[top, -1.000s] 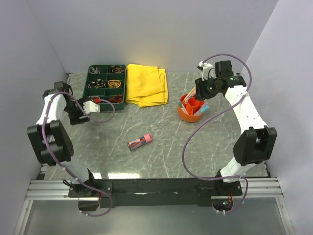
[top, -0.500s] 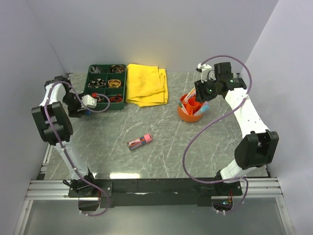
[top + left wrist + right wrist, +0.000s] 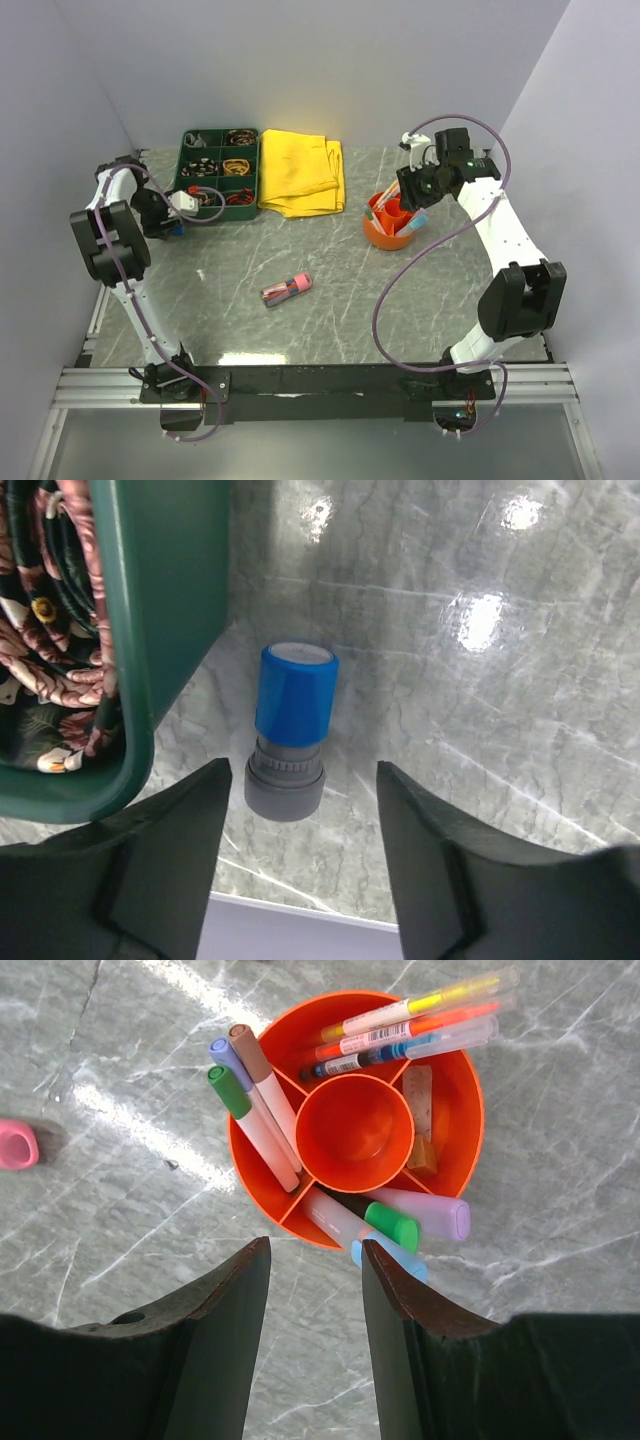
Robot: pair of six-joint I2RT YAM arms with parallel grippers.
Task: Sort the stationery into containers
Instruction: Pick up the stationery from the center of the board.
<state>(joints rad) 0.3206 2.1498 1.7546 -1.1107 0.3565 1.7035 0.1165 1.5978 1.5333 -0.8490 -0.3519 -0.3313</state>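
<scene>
I'm on the pick-up step with my left gripper (image 3: 302,767). Its jaws stand apart, low over the grey marbled table (image 3: 480,730), and hold nothing. The short grey cylinder with a blue cap (image 3: 295,695) lies on its side just ahead of my fingertips, in line with the gap and just beside the outer wall of the dark green compartment tray (image 3: 170,630). I judge the next move calls for a small advance so both fingers flank the grey body, then a squeeze (the tray wall sits close to my left finger, so there is little room there).

My left arm is folded up tall at the table's left edge, wrist dipped by the tray's near corner. My right gripper (image 3: 315,1250) hovers above the round orange divided pot (image 3: 455,1150) of markers, jaws parted and, as far as I can see, empty.
</scene>
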